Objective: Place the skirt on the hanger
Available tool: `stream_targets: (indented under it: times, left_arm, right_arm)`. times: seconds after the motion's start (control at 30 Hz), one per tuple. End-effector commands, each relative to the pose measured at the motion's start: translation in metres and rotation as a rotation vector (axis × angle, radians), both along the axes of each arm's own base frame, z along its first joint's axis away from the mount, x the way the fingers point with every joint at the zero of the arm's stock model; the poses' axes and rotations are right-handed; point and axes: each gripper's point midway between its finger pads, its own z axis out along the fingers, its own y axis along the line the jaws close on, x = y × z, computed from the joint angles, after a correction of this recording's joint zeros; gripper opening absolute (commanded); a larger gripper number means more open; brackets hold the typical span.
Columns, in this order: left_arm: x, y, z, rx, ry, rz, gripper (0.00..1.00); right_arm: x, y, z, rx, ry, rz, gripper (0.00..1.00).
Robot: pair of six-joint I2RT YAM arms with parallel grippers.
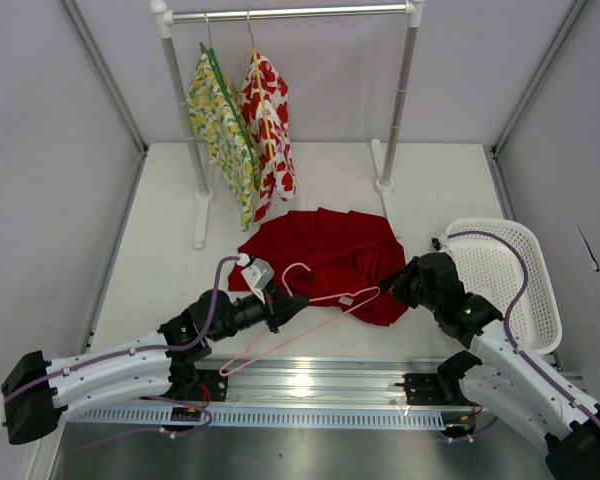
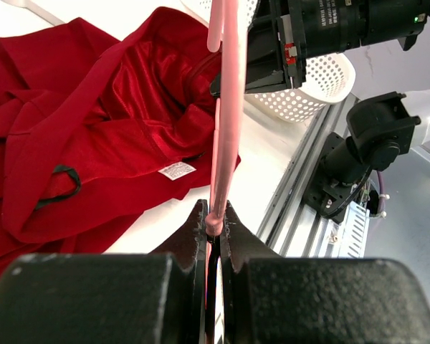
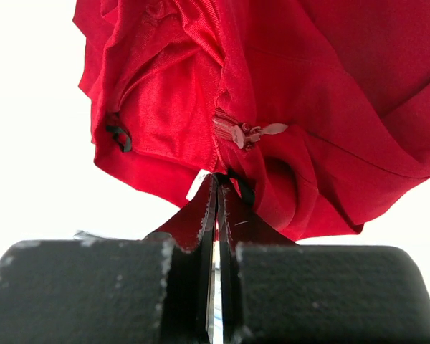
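Left claw (image 2: 213,223) clamps the hanger (image 2: 228,107); right claw (image 3: 216,183) pinches the skirt (image 3: 308,72). Next, the hanger probably needs threading into the waistband.

You are working in a robotics lab test cell, not a home. The white bench (image 1: 160,250) is boxed in by plain grey panels (image 1: 40,120) on metal struts, and two cabled arms, left (image 1: 110,370) and right (image 1: 520,370), are bolted to an aluminium rail (image 1: 320,375) at its near edge. What sits on it reads as staged props: a small clothes rack (image 1: 290,14) with two floral garments (image 1: 245,125), a perforated white basket (image 1: 552,320), a red skirt (image 1: 320,240) and a pink wire hanger (image 1: 330,318).
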Motion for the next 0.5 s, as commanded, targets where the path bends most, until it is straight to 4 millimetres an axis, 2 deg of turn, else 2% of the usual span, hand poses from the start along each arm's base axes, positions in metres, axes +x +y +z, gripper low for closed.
stream_targets:
  times: [0.0, 0.2, 0.33, 0.47]
  left_arm:
    - [-0.001, -0.005, 0.016, -0.05, -0.064, -0.032, 0.0]
    - [0.002, -0.004, 0.015, -0.047, -0.066, -0.013, 0.0]
    - [0.016, 0.006, 0.01, -0.023, -0.055, 0.087, 0.0]
    - [0.017, 0.009, 0.015, -0.029, -0.065, 0.097, 0.0]
  right_arm:
    - [0.01, 0.008, 0.035, 0.072, -0.078, 0.005, 0.0]
    - [0.011, 0.009, 0.04, 0.099, -0.081, 0.004, 0.0]
    - [0.011, 0.007, 0.044, 0.111, -0.09, -0.004, 0.0]
    - [0.011, 0.004, 0.046, 0.119, -0.093, -0.017, 0.0]
